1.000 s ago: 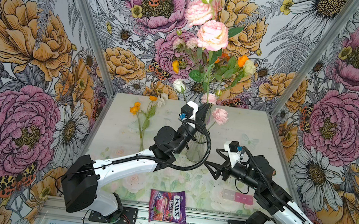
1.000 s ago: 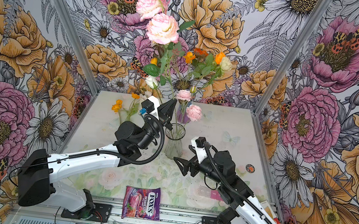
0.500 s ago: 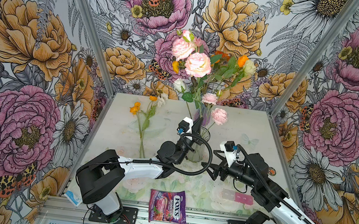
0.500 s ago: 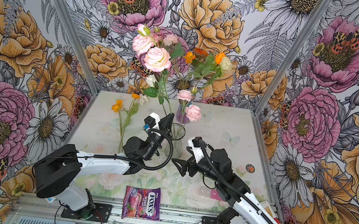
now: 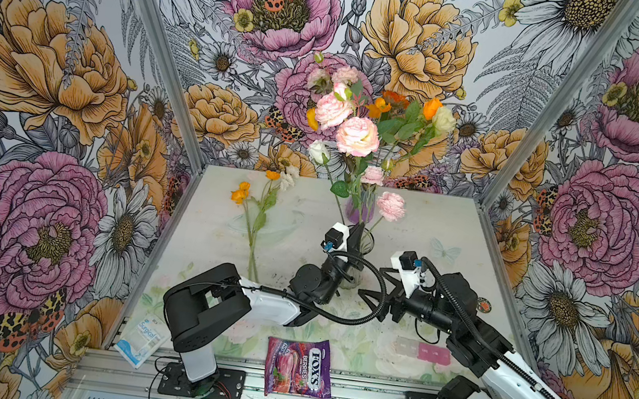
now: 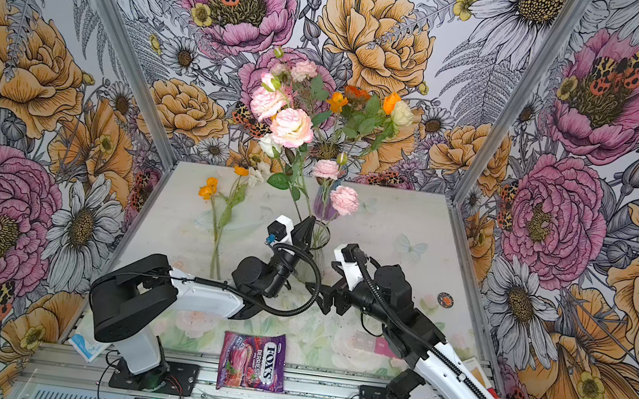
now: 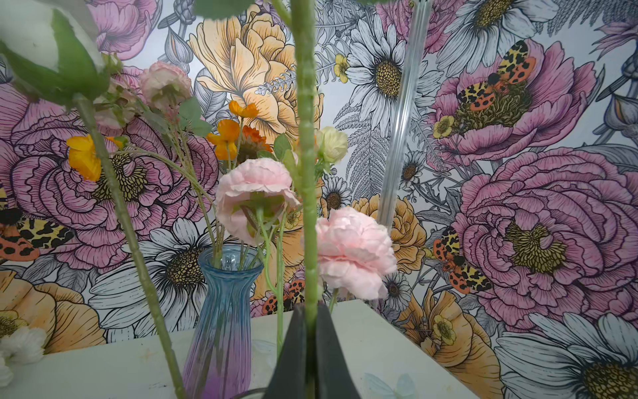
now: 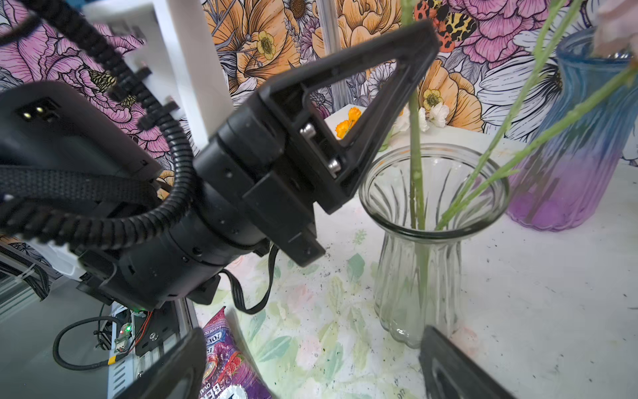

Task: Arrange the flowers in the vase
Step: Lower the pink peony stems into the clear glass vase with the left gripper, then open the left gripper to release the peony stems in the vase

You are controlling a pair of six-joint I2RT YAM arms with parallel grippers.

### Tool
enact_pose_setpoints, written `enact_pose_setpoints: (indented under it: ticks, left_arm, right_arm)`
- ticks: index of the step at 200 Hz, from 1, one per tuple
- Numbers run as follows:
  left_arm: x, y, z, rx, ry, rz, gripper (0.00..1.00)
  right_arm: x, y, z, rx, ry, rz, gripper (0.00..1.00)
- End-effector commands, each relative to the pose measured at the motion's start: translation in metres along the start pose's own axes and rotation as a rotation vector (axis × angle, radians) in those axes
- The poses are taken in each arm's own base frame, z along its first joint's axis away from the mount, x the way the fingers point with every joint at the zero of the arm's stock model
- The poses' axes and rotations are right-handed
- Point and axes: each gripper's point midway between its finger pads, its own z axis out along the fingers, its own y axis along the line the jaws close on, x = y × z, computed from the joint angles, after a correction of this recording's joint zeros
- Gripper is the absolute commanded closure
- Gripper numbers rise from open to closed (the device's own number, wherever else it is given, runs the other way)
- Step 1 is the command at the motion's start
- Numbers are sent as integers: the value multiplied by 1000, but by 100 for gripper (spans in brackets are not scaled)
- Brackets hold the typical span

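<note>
Walls: floral paper on three sides, so real blooms are easy to lose against the print.
Worktop (image 5: 299,214): pale, with faint printed leaves; a candy bag (image 5: 300,368) lies at its six o'clock edge.
Poppies (image 5: 256,217): loose orange stems lying flat at ten o'clock on the worktop, well apart from both vases and not yet arranged.
Left end effector (image 7: 312,349): jaws closed tight on one green stem (image 7: 307,172), pointing up at the nine o'clock side of the clear vase's mouth.
Stem: upright, with its foot already inside the clear vase in the right wrist view. It seems to carry the pink-cream rose (image 5: 357,136).
Handling: probably light and top-heavy. The stems look thin and springy and the heads soft and crushable. Bare stem below the leaves is the best place to grip, never the bloom. A released stem will likely lean against the rim.
Clear vase (image 8: 424,241): mid-worktop, ribbed glass with a flared mouth; likely fragile and easy to tip. It holds the gripped stem plus two slanting ones that lean toward two o'clock, apparently those of the pink carnations (image 5: 390,205).
Blue vase (image 7: 224,328): just beside the clear vase at its twelve o'clock, holding orange, cream and pale pink blooms.
Right end effector (image 5: 374,283): jaws spread wide with nothing in them, near the clear vase at its four o'clock and not touching it.
</note>
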Motion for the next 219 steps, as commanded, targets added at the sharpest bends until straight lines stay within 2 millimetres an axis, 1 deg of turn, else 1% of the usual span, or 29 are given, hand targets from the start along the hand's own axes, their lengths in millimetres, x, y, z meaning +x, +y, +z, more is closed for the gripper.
enact_pose_setpoints:
  ticks: [1, 41, 54, 67, 74, 86, 111, 120, 136, 172, 187, 197, 219]
  left_arm:
    - [1, 4, -9, -17, -13, -33, 95]
    - [18, 11, -19, -37, 32, -31, 92]
    - [21, 13, -20, -45, 39, -31, 87]
    - [24, 15, -22, -48, 48, -26, 85]
    - [24, 15, -23, -51, 48, -28, 81]
    - [25, 15, -24, -49, 53, -25, 78]
    - [28, 16, -26, -52, 60, -19, 73]
    - [27, 16, -27, -55, 60, -19, 67]
    - [25, 17, -28, -66, 59, -12, 60]
    - [20, 19, -31, -92, 66, 11, 38]
    - [20, 21, -31, -111, 93, 25, 33]
    - [23, 24, -30, -135, 127, 31, 28]
    - [26, 26, -25, -155, 231, 50, 25]
  right_arm:
    - [0, 1, 1, -14, -2, -1, 3]
    - [2, 0, 2, -14, 4, 2, 4]
    - [1, 0, 2, -14, 3, 3, 3]
    - [2, 0, 3, -14, 6, 5, 3]
    - [2, 0, 3, -15, 6, 6, 4]
    - [2, 0, 4, -17, 6, 8, 3]
    - [2, 0, 4, -19, 6, 13, 4]
    - [2, 0, 5, -19, 5, 13, 4]
    - [2, 0, 6, -23, 6, 16, 4]
    - [1, 1, 8, -31, 3, 25, 4]
    - [0, 1, 8, -33, 0, 24, 4]
    - [1, 1, 9, -34, 2, 26, 4]
    - [0, 1, 9, -37, -2, 24, 4]
